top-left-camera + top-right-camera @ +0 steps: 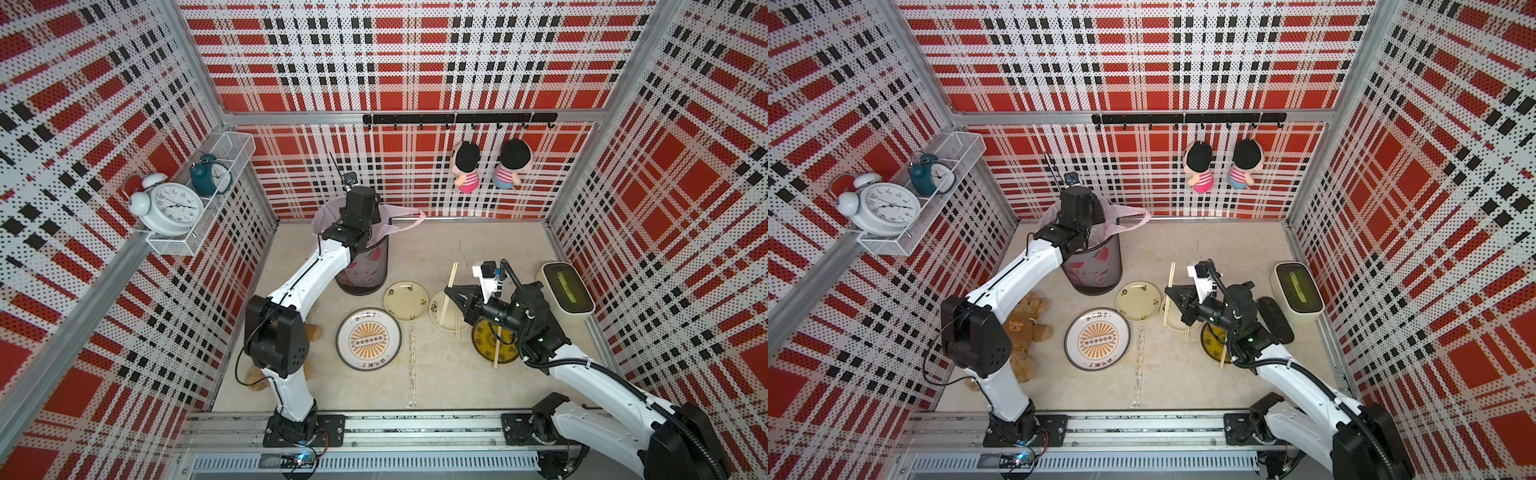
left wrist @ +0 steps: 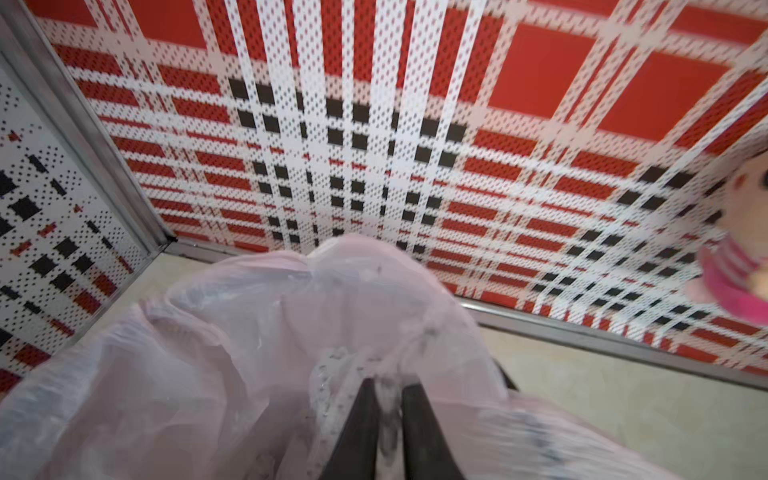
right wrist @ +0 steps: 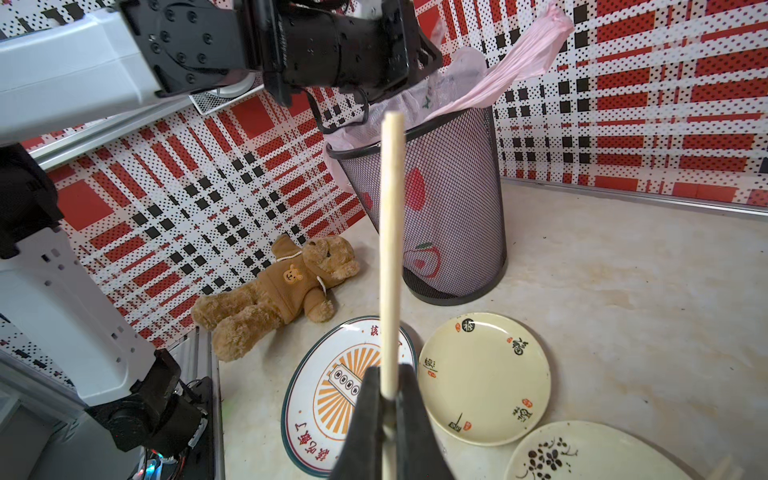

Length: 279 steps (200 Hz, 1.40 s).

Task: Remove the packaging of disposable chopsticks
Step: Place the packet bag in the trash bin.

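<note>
At the front of the table (image 1: 478,241) a wrapped pair (image 1: 412,365) lies lengthwise, its sleeve not yet off, so more work waits after this round. Beyond it, over the rim of a white plate (image 1: 434,302), the right gripper (image 3: 389,374) is clamped tight on bare chopsticks (image 3: 390,249), which reach well past its tips. Farthest back, by the wall, the left gripper (image 2: 388,384) hangs over the bin (image 3: 453,208), just above the mouth of the pink bag (image 2: 208,353). Its jaws stand a little apart, and a crinkly clear wrapper (image 2: 328,374) lies right at the tips; whether it has come free I cannot tell. The step in hand looks like dropping that wrapper. To do it well, the jaws should part wide while the tips are over the bag's opening, since thin plastic tends to cling to a finger. A short pause or a small shake would help before lifting away. The bag's loose edge is near the tips, so the lift should go straight up to avoid snagging it. The right grip should stay firm until the chopsticks are over a plate.
</note>
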Available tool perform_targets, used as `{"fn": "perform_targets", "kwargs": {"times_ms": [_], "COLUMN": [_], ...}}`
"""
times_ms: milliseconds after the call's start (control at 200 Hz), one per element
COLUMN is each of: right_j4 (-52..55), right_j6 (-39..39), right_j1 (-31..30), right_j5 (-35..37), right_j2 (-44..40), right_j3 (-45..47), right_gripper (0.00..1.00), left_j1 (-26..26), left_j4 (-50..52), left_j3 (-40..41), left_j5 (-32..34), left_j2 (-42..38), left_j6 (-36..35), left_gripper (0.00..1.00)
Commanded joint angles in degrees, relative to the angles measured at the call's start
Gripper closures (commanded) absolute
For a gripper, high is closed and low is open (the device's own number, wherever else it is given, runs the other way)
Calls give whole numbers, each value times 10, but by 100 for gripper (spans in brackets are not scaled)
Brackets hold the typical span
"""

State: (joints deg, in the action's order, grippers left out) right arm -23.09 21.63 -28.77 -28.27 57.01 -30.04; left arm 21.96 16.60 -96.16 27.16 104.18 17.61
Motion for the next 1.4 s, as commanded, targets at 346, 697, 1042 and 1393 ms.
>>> {"fn": "perform_targets", "kwargs": {"times_ms": [346,697,1042,1393], "right_j4": [6,10,15,23], "right_j6": [0,20,20,80], "right_j1": [5,5,5,5], "right_j5": [5,-17,-12,-20], "right_j2": [-9,47,59,153], "right_j3": [2,-25,-30,-72], "right_gripper": [100,100,100,100], "left_j1": [-5,-6,0,99], "left_j4": [81,53,65,-50], "left_j3": [-35,-4,-13,172], "left_j5": [3,-33,-66,25], "left_j2": [-56,-115,-85,-260], "left_j6": [2,-4,-25,-12], "left_gripper": [20,2,46,2]}}
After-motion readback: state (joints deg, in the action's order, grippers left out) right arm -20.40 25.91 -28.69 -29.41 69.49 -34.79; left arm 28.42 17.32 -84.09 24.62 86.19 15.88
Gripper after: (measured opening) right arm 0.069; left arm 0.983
